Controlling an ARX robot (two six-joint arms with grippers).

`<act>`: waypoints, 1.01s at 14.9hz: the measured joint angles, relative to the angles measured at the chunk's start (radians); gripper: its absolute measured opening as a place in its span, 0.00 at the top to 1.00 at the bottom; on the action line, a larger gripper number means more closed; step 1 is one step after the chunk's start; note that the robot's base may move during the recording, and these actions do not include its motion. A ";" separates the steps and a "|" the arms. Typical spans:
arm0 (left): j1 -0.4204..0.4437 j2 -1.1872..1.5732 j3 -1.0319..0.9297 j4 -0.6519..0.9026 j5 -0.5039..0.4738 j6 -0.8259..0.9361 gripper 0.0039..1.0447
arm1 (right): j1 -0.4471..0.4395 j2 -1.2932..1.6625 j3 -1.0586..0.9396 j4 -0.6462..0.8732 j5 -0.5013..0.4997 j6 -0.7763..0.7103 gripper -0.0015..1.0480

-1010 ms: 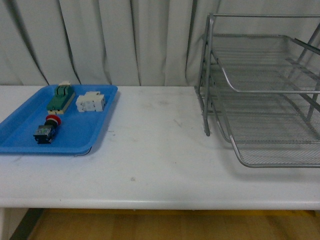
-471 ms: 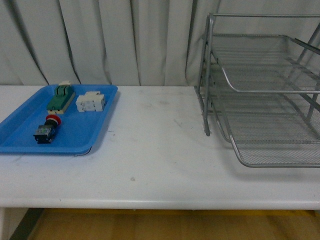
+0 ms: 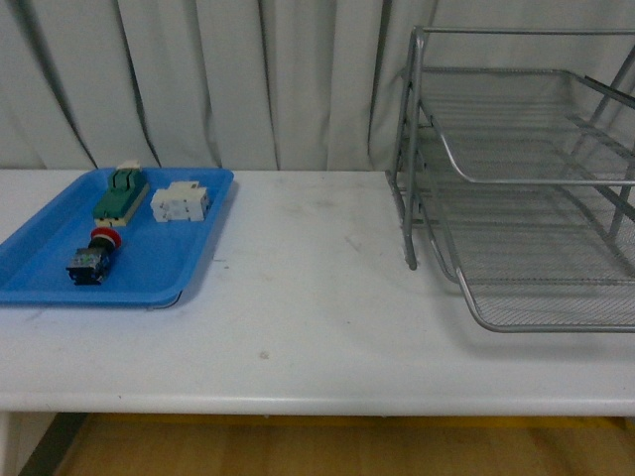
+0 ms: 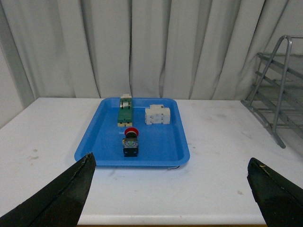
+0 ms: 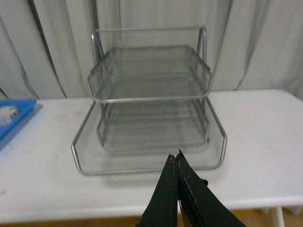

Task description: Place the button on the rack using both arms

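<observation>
The button point(image 3: 91, 255), with a red cap and a black body with a blue end, lies in the blue tray point(image 3: 159, 273) at the left of the table. It also shows in the left wrist view point(image 4: 130, 141). The silver wire-mesh rack point(image 3: 516, 178) stands at the right; it also shows in the right wrist view point(image 5: 151, 101). My left gripper point(image 4: 173, 163) is open and empty, short of the tray, its fingers point(image 4: 71, 194) wide apart. My right gripper point(image 5: 176, 158) is shut and empty, in front of the rack. Neither arm shows in the front view.
A green-and-cream block point(image 3: 120, 193) and a white block point(image 3: 180, 202) lie in the far part of the blue tray. White curtains hang behind the white table point(image 3: 308, 317). The table's front edge runs near both grippers.
</observation>
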 joint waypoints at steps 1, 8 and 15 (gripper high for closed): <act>0.000 0.000 0.000 0.000 0.000 0.000 0.06 | 0.000 -0.102 0.001 -0.154 -0.002 -0.001 0.98; 0.000 0.000 0.000 0.000 0.000 0.000 0.06 | 0.000 -0.164 0.001 -0.169 0.000 -0.003 0.70; -0.092 1.041 0.536 0.028 -0.040 -0.016 0.06 | 0.000 -0.164 0.001 -0.169 0.000 -0.004 0.07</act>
